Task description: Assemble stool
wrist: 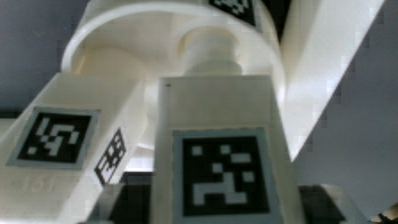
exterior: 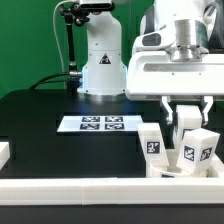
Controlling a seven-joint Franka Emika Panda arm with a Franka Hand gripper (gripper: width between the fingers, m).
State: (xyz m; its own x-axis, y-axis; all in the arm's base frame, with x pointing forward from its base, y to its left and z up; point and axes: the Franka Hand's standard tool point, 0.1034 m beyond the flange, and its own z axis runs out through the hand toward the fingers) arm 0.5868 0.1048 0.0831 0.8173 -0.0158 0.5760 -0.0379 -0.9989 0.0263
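Observation:
My gripper (exterior: 188, 118) hangs at the exterior view's right, its fingers (exterior: 168, 112) on either side of a white blocky stool leg (exterior: 197, 150) with a black-and-white tag. It looks shut on this leg. In the wrist view the held leg (wrist: 217, 150) fills the centre, its round peg end (wrist: 214, 50) against the curved white seat (wrist: 134, 40). A second tagged leg (exterior: 152, 141) stands upright just beside it, toward the exterior view's left; it also shows in the wrist view (wrist: 59, 135). The seat is mostly hidden low behind the front rail.
The marker board (exterior: 98, 124) lies flat on the black table in front of the white robot base (exterior: 102, 65). A long white border rail (exterior: 90, 190) runs along the front edge, and another rail end (exterior: 5, 152) sits at the left.

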